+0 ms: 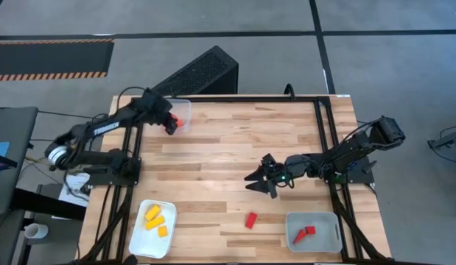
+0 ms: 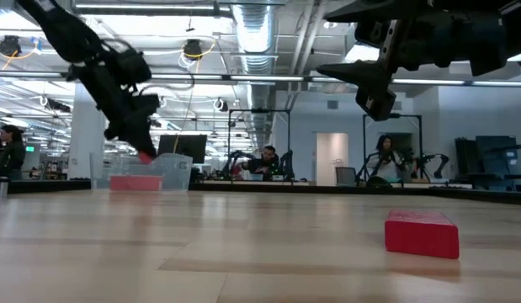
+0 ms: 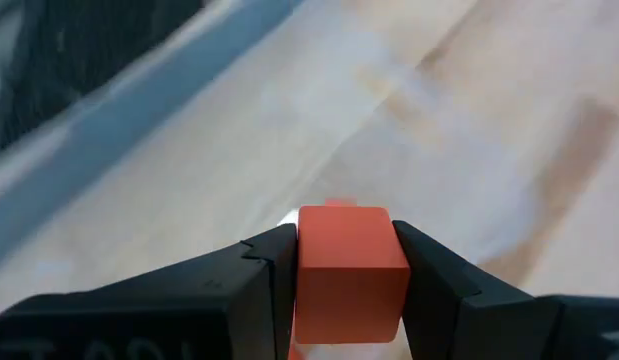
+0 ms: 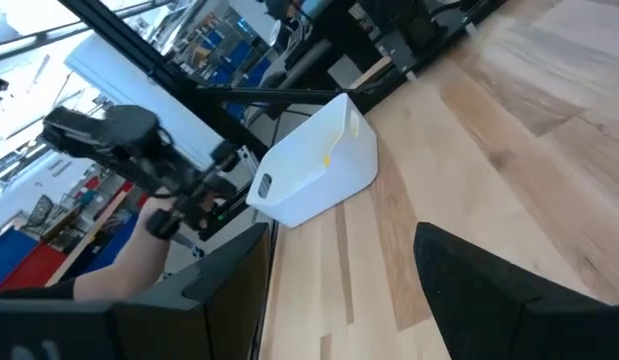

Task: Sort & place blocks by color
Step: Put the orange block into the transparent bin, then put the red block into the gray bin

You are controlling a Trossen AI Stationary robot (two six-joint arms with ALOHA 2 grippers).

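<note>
My left gripper [image 1: 169, 123] is at the table's far left, shut on an orange block [image 3: 349, 272], just above the clear tray [image 1: 182, 110]. In the low view the block [image 2: 146, 156] hangs over that tray [image 2: 172, 172], which holds an orange-red block [image 2: 134, 182]. My right gripper [image 1: 261, 182] is open and empty above the table's middle right. A red block [image 1: 250, 219] lies flat on the table, nearer the front edge than my right gripper; it also shows in the low view [image 2: 422, 233]. My left gripper pinches the orange block by two opposite side faces [image 3: 307, 275] between its two fingers. The fingers slant down from above. The block is lifted clear, over the clear tray.
A white tray [image 1: 139, 237] with three yellow blocks [image 1: 155, 219] stands at the near left; it also shows in the right wrist view [image 4: 319, 165]. A grey-white tray [image 1: 327, 239] with red blocks [image 1: 304, 233] stands at the near right. A black box [image 1: 198, 73] lies beyond the far edge.
</note>
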